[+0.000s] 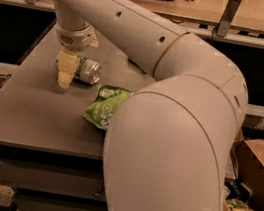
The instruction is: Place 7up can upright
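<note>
Camera view | 7up can (88, 71) on side, txt illegible | gripper (65, 79) beside, state unclear

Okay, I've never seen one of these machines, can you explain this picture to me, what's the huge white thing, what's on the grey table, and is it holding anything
There is only one current picture, from a single camera looking down at the table; where that camera is mounted isn't known. The huge white shape is the robot's arm, bending close past the camera and reaching away toward the table's far left. At its end is the gripper, the pale yellow part that pinches things. It is down at the grey table, right against the 7up can, a small silver can lying on its side. Whether the can is actually gripped can't be told from this view. Next to it lies a green bag, partly hidden by the arm. A cardboard box sits lower down at the right.
</note>
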`<state>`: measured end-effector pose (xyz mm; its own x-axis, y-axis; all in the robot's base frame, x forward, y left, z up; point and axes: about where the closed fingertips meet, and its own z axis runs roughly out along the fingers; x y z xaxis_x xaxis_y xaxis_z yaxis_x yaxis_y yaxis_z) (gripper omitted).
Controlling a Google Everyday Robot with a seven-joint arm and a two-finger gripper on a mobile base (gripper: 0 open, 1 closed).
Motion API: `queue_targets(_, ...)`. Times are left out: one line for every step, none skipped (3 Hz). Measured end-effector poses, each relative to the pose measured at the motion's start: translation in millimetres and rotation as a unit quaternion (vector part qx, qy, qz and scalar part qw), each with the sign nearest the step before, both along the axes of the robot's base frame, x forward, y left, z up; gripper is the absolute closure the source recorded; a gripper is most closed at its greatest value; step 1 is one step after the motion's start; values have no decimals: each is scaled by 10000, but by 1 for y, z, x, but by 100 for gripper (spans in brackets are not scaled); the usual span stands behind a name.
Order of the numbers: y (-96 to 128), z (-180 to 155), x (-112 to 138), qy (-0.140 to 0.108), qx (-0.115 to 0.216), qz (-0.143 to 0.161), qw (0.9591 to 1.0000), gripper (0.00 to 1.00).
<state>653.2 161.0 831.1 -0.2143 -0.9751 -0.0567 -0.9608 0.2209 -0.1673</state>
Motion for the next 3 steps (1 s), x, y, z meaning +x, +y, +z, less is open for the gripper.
queue_targets(0, -6, -1, 73, 79, -8, 9999, 16)
queue_targets(3, -6, -4, 129, 160, 101, 9997, 39)
queue_targets(8, -6, -7, 187, 277, 254, 9991, 63)
